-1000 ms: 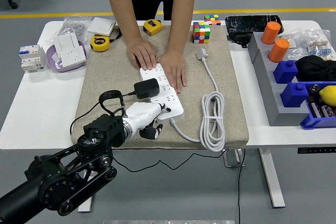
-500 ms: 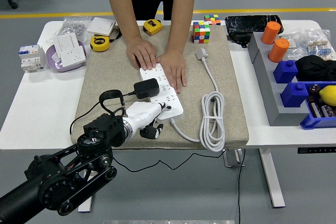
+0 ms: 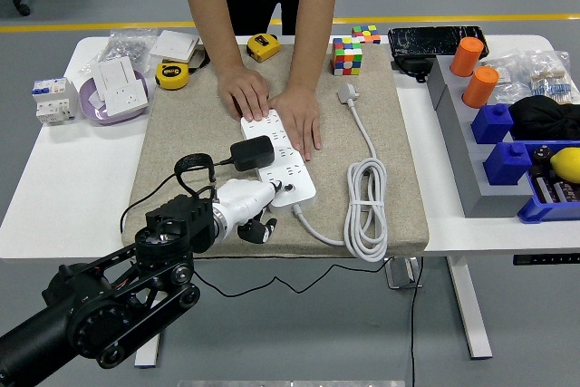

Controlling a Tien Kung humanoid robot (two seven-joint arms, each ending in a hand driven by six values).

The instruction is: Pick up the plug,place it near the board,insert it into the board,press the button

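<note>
Plug [image 3: 253,152], black block type, sits seated on the board [image 3: 276,159] roughly mid-length, on its left side, w/ its cable [image 3: 192,166] looping off toward the table's [image 3: 63,188] near-left corner. Plug body's long axis runs roughly across the board, cable end pointing left.

Board is a white power strip lying on the beige mat [image 3: 181,124]. Its long axis runs diagonal, far end toward the table's far edge, near end toward the near edge and a bit right. Its own white cord [image 3: 367,206] exits the near end and coils on the mat's right part.

Left hand [image 3: 258,201], white-shelled w/ dark fingers, is at the board's near end, one fingertip touching or nearly touching the end zone where the button prob. is. Other fingers look curled under, holding nothing; can't tell exact contact. Right hand not in view.

Person at the far side has both hands [image 3: 272,106] flat on the board's far half, pinning it.

Judgement: plug looks inserted, so step in hand = press button. To do well: push straight down w/ one fingertip only, centred on the button, not sliding along the strip. Keep the other fingers clear of the board's cord and the plug's cable. Light force, since a push at the near end could tip or skid the board.
</note>
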